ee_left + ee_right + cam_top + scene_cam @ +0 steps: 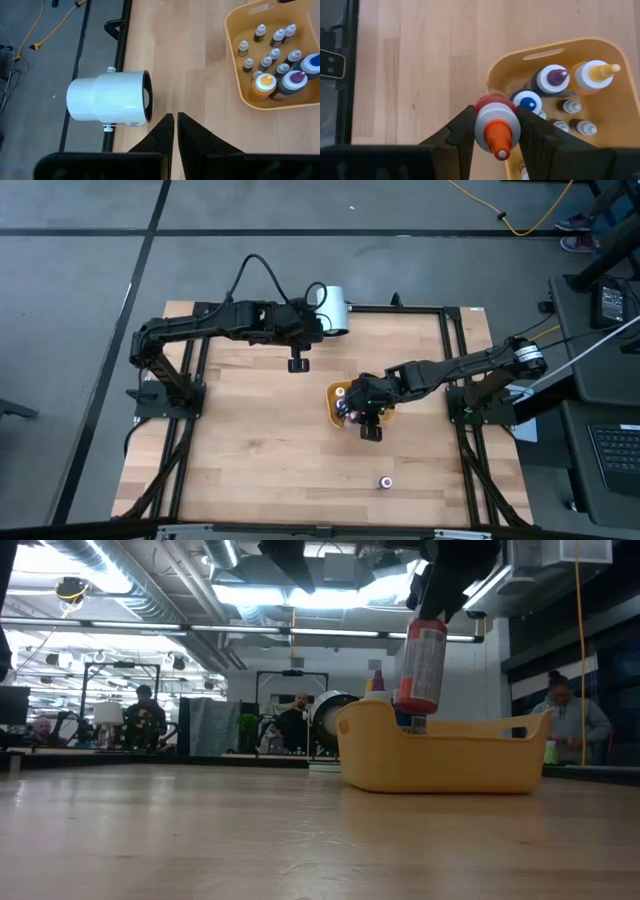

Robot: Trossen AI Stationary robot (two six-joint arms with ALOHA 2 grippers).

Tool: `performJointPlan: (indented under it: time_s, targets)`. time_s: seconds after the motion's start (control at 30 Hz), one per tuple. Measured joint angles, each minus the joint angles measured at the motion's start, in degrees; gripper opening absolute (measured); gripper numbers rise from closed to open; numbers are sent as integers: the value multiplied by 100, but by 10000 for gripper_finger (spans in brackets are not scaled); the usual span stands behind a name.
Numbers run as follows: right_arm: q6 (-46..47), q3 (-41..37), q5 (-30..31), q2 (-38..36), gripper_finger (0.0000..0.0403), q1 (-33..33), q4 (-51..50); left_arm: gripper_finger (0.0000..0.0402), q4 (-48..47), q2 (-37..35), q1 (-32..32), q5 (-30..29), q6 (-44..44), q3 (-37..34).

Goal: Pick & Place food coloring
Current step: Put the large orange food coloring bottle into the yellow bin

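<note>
While the right gripper [496, 131] holds the red, orange-capped food coloring bottle [422, 665] in its jaws above the yellow tray's [440, 755] near rim, it should clear that rim before lowering to the bench [260, 440]; the left gripper's [175, 131] jaws are closed.

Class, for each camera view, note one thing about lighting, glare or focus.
High view: even light, soft shadows under the arms on the table. Low view: bright ceiling lights glare behind the tray; the near tabletop is blurred. Left wrist view: the white cylinder looks bright, nearly washed out. Right wrist view: the red bottle is sharp.
</note>
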Motion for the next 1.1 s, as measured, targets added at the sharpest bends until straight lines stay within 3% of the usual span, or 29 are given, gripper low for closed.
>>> performJointPlan:
  time_s: [1.1]
  targets:
    - [-369,0,-337,354,131,-270,171,20,-2,-2,-135,-9,0,0]
